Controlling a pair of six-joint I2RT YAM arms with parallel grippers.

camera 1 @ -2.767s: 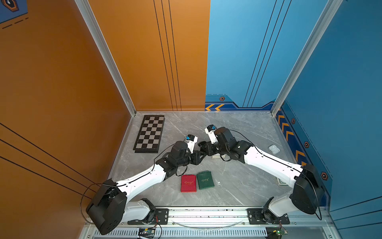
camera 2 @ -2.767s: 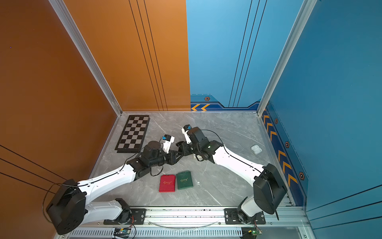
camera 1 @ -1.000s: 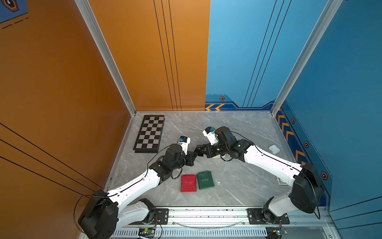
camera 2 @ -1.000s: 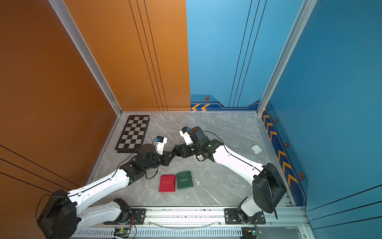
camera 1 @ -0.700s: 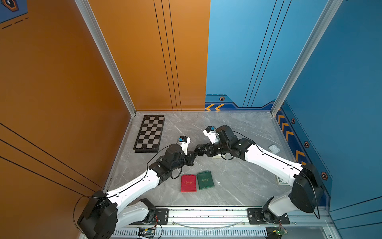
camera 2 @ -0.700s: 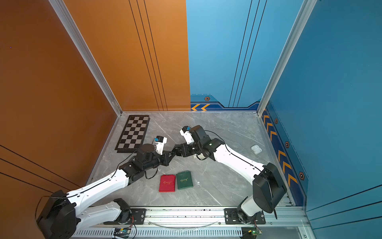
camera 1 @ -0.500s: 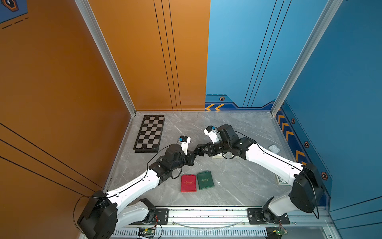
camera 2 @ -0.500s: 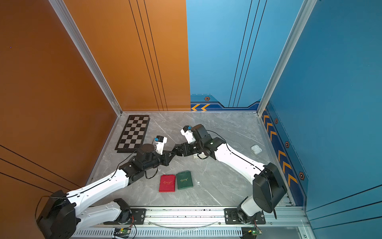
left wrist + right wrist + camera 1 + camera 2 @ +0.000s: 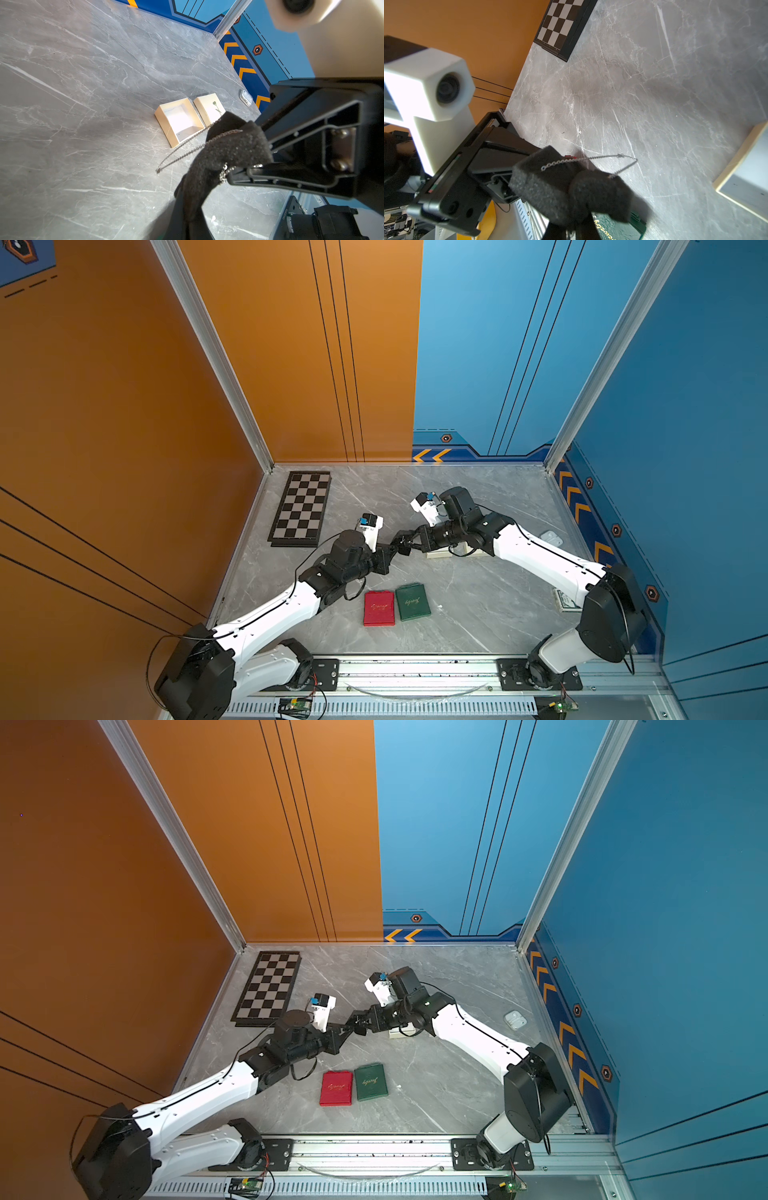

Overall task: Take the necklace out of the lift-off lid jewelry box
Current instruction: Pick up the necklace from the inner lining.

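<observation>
Of two pincers, right gripper pinches the necklace chain and left gripper point(image 9: 391, 555) is clamped on a black foam insert point(image 9: 224, 149) held above the table, apart from the open jewelry box point(image 9: 178, 122) and lid point(image 9: 209, 110). The necklace point(image 9: 187, 145) drapes over this insert. Expect a light, limp, slippery, snag-prone chain; pinch its free-hanging loop.

On the grey marble tabletop point(image 9: 478, 614) we see a black-white chessboard point(image 9: 301, 508), a red flat case point(image 9: 378, 608), a green flat case point(image 9: 412, 601), an open beige box point(image 9: 179, 121).
</observation>
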